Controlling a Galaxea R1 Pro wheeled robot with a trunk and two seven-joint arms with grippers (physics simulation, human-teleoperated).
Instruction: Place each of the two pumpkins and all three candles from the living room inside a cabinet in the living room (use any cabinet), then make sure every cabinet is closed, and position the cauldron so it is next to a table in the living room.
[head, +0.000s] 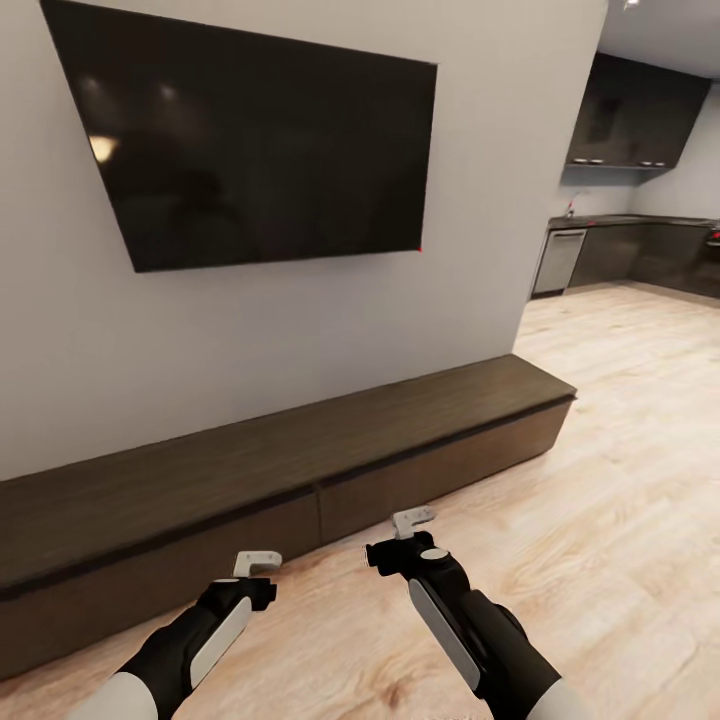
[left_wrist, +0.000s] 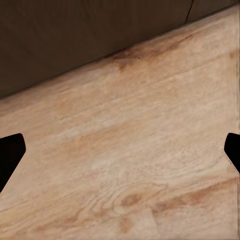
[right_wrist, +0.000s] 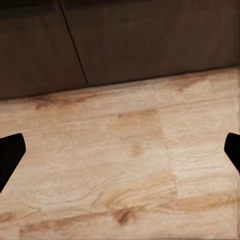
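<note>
Head view: your left hand (head: 257, 563) and right hand (head: 412, 520) hang over pale wood floor (head: 620, 480), both just short of the cabinet (head: 300, 450), the long dark unit running along the wall under the television (head: 260, 140). Its fronts sit flush and closed, a seam between two of them lying between your hands. Beyond your right hand the cabinet ends and the floor runs open toward a dim kitchen (head: 630, 240), whose details are hard to read. The cabinet's far left is cut off by the frame.

Left wrist view: both fingertips (left_wrist: 11, 155) sit wide apart at the picture's edges, nothing between them but floor; the cabinet's dark front (left_wrist: 75, 35) lies just ahead.

Right wrist view: the fingertips (right_wrist: 11, 155) are likewise spread wide and empty over bare floor, with the cabinet front (right_wrist: 150, 40) and its vertical seam close ahead.
</note>
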